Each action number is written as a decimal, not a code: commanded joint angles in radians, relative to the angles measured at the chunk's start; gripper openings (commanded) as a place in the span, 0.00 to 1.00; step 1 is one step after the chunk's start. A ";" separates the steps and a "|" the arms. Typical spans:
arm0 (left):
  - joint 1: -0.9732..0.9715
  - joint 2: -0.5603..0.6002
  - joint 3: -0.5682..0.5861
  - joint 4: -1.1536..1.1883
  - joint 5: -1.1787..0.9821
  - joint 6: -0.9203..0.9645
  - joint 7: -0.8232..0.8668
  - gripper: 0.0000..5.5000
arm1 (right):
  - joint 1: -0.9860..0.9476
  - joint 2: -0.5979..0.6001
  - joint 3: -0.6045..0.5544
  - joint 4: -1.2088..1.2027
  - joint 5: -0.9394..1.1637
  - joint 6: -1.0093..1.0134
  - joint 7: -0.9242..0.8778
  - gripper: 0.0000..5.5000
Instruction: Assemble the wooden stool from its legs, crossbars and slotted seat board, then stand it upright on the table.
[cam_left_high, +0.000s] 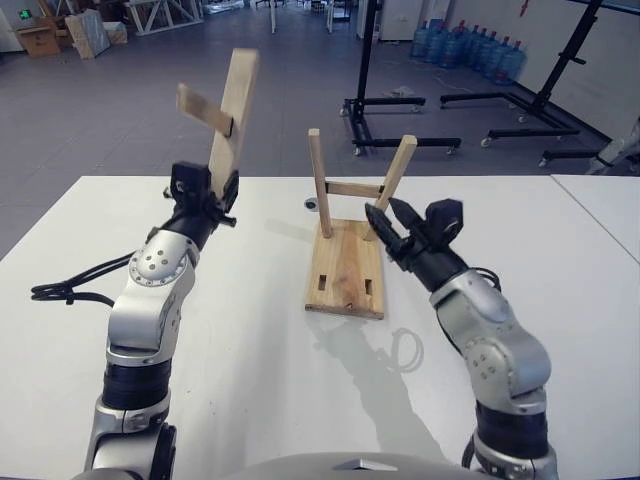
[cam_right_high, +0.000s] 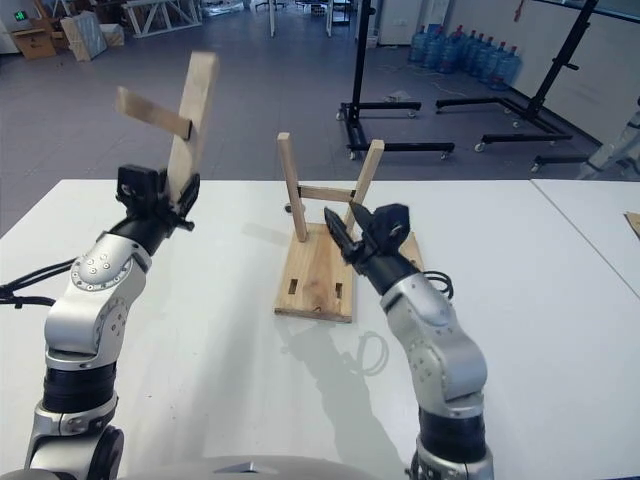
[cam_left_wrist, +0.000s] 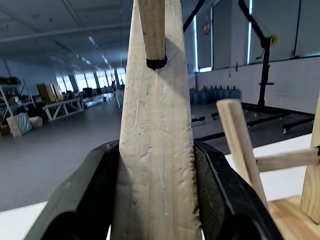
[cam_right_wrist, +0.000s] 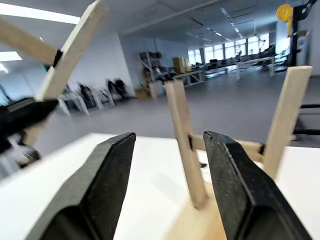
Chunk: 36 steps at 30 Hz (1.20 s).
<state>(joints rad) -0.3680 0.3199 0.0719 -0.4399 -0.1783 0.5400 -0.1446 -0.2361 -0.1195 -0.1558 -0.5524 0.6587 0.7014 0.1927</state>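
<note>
Quick count from where I'm standing. Seat board (cam_left_high: 345, 268): just one, with two open slots showing, a left slot (cam_left_high: 322, 282) and a right slot (cam_left_high: 368, 287). Legs: four, the straight leg (cam_left_high: 319, 185), the leaning leg (cam_left_high: 396, 180), the raised leg (cam_left_high: 232, 115) and one lying on the table behind the right gripper. Crossbars: two, the low crossbar (cam_left_high: 352, 189) and the raised crossbar (cam_left_high: 203, 109). Grippers: two, left gripper (cam_left_high: 222, 190) and right gripper (cam_left_high: 383, 212). Tables: two, main table (cam_left_high: 250, 350) and side table (cam_left_high: 600, 200). Black wheeled stands out back: two, left stand (cam_left_high: 366, 60) and right stand (cam_left_high: 530, 131). Blue water jugs (cam_left_high: 470, 50): too bunched up to count.
</note>
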 joint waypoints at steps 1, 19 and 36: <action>-0.048 0.035 -0.067 -0.102 -0.069 -0.026 -0.144 0.36 | -0.177 -0.034 -0.182 0.058 0.550 0.134 -0.112 0.46; 0.065 0.053 -0.322 -0.127 0.015 -0.145 -0.343 0.36 | -0.165 -0.151 -0.129 0.155 0.910 0.019 -0.416 0.46; 0.088 0.047 -0.302 -0.104 0.011 -0.152 -0.380 0.36 | -0.151 -0.217 -0.130 0.182 1.042 0.002 -0.362 0.27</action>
<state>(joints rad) -0.2872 0.3602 -0.2354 -0.5428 -0.1525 0.3839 -0.5105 -0.4010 -0.3178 -0.2897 -0.3678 1.6796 0.6964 -0.1705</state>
